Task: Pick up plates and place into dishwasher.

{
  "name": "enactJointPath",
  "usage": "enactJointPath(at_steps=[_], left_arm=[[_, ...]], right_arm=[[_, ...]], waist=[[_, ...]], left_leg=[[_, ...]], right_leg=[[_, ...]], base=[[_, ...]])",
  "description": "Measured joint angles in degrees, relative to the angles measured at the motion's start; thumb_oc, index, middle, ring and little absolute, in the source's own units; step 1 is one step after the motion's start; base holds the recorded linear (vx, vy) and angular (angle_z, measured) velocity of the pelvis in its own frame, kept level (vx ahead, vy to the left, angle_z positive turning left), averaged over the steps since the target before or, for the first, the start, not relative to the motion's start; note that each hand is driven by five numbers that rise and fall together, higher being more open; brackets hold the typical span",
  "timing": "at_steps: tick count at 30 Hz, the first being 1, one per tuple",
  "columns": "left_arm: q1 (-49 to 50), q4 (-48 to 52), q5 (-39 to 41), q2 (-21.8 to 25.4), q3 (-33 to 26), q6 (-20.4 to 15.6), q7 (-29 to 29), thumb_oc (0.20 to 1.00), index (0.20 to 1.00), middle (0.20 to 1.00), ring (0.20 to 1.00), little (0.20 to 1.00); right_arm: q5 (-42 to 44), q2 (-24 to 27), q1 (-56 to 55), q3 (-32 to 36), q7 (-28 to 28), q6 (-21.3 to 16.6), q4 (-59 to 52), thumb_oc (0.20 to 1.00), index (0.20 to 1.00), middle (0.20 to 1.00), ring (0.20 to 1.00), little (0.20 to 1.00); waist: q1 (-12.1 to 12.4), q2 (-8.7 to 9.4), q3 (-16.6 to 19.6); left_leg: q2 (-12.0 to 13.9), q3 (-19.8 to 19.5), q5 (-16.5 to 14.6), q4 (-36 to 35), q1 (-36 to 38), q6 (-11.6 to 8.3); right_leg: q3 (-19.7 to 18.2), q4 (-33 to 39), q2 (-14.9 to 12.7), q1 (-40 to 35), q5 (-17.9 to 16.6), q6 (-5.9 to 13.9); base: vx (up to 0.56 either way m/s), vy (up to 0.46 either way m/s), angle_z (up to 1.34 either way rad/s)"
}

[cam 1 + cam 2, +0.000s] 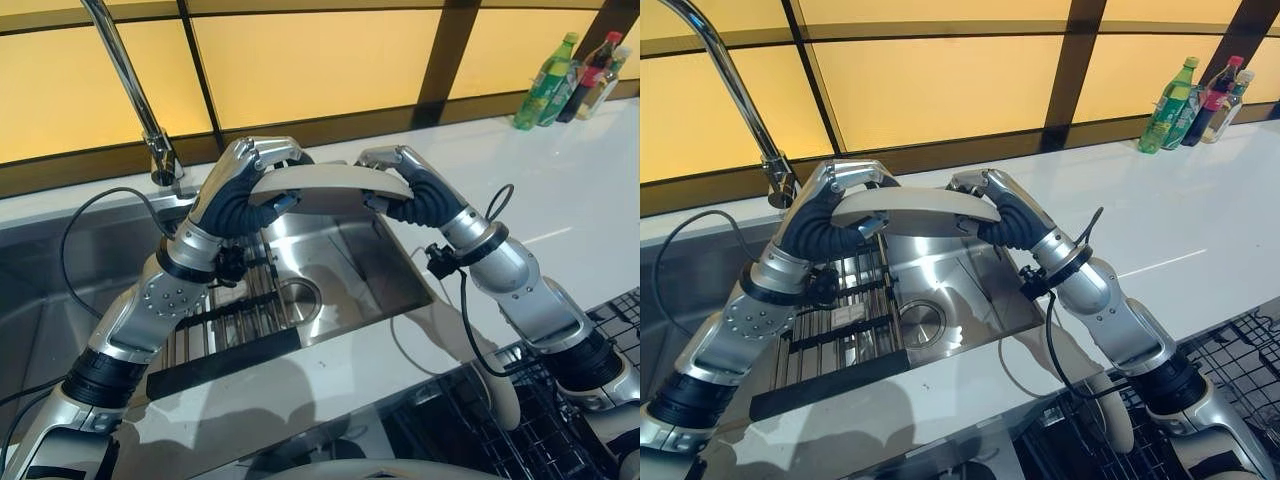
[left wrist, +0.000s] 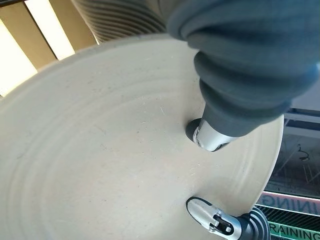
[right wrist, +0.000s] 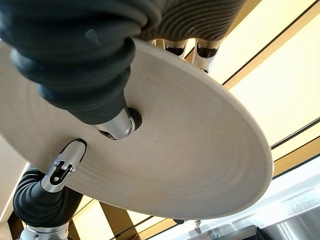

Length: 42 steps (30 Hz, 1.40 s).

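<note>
Two hands: both gripped one plate, one at each end of its rim.
Left hand [image 1: 245, 175]: fingers curled over the rim, thumb pressed to the underside.
Right hand [image 1: 405, 180]: fingers hooked over the opposite rim, thumb beneath.
Plate [image 1: 325, 180]: beige, held tilted in the air above the sink [image 1: 370, 270].
Faucet [image 1: 130, 80]: stood behind the left hand.
Bottles [image 1: 575, 80]: stood far off on the white counter [image 1: 560, 190].
Dishwasher rack [image 1: 540, 420]: dark wire, low beside the right arm.

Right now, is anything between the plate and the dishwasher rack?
Nothing visible blocks it. Both the left robot hand and right robot hand hold the plate above the sink; the dishwasher rack lies lower right, past bare counter.
</note>
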<state>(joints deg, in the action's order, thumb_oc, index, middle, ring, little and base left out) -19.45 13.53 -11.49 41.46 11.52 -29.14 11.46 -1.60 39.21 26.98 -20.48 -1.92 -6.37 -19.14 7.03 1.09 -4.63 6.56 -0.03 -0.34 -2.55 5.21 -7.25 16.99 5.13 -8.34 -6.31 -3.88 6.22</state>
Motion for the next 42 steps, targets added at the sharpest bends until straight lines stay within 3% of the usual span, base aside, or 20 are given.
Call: enactJointPath(at_steps=[1,13,23,28,34,35,42], left_arm=[[0.00,0.00,0.15,0.00,0.00,0.41,-0.05,1.000,1.000,1.000,1.000,1.000],[0.00,2.92,2.20,-0.42,-2.77,1.30,2.81,1.000,1.000,1.000,1.000,1.000],[0.47,2.70,5.45,-2.12,-11.14,2.54,8.85,1.000,1.000,1.000,1.000,1.000],[3.00,2.67,6.05,-2.45,-14.60,2.72,9.62,1.000,1.000,1.000,1.000,1.000],[8.28,0.73,9.01,-2.38,-22.06,2.87,11.03,1.000,1.000,1.000,1.000,1.000],[9.12,0.57,9.06,-2.45,-23.20,2.92,11.22,1.000,1.000,1.000,1.000,1.000],[10.67,-0.09,10.51,-2.47,-25.52,3.81,11.43,1.000,1.000,1.000,1.000,1.000]], right_arm=[[0.00,-0.02,-0.01,0.06,0.11,-0.02,-0.01,0.200,0.200,0.200,0.200,0.200],[-1.25,-0.07,-2.71,3.04,1.21,-0.02,0.02,0.200,0.200,0.200,0.200,0.200],[-3.73,0.25,-4.96,9.00,3.35,-0.14,0.20,0.200,0.200,0.200,0.200,0.200],[-6.78,3.37,-7.43,12.96,5.01,-0.13,1.19,0.200,0.200,0.200,0.200,0.200],[-8.19,4.86,-15.62,24.92,8.15,0.40,5.21,0.200,0.200,0.200,0.200,0.200],[-8.53,4.92,-17.06,26.31,8.46,0.40,5.58,0.200,0.200,0.200,0.200,0.200],[-9.10,5.17,-26.13,34.09,10.08,2.32,7.47,0.200,0.200,0.200,0.200,0.200]], waist=[[-0.04,-0.03,-0.02],[-0.38,-0.07,-0.11],[-1.88,-0.10,-0.12],[-2.41,-0.09,-0.13],[-4.90,-0.12,-0.25],[-6.30,0.01,-0.18],[-10.87,-0.13,-0.31]], left_leg=[[0.00,0.00,0.00,0.00,0.00,0.00],[0.00,0.03,0.00,0.10,0.00,0.01],[0.03,0.30,-0.01,0.15,0.20,0.01],[0.17,1.47,-0.02,0.10,0.48,0.02],[1.14,5.55,-0.03,-0.92,2.34,0.01],[1.26,6.32,-0.21,-1.09,2.52,0.27],[2.39,10.39,-0.16,-2.36,4.25,0.18]], right_leg=[[0.00,0.00,0.00,0.01,0.00,0.01],[-0.01,-0.02,-0.01,-0.01,0.01,0.00],[-0.22,-0.09,0.01,0.00,0.00,-0.01],[-1.39,-0.65,0.03,0.73,-0.02,-0.04],[-5.31,-0.94,0.81,2.14,-0.59,-0.62],[-6.00,-0.98,1.09,2.49,-0.70,-0.76],[-9.39,-0.70,2.34,3.79,-1.22,-1.12]], base=[[0.00,0.000,0.00],[0.00,0.000,0.00],[0.00,0.001,0.00],[0.00,0.012,-0.10],[-0.01,0.003,-0.33],[-0.02,-0.011,-0.45],[-0.03,-0.038,-0.30]])
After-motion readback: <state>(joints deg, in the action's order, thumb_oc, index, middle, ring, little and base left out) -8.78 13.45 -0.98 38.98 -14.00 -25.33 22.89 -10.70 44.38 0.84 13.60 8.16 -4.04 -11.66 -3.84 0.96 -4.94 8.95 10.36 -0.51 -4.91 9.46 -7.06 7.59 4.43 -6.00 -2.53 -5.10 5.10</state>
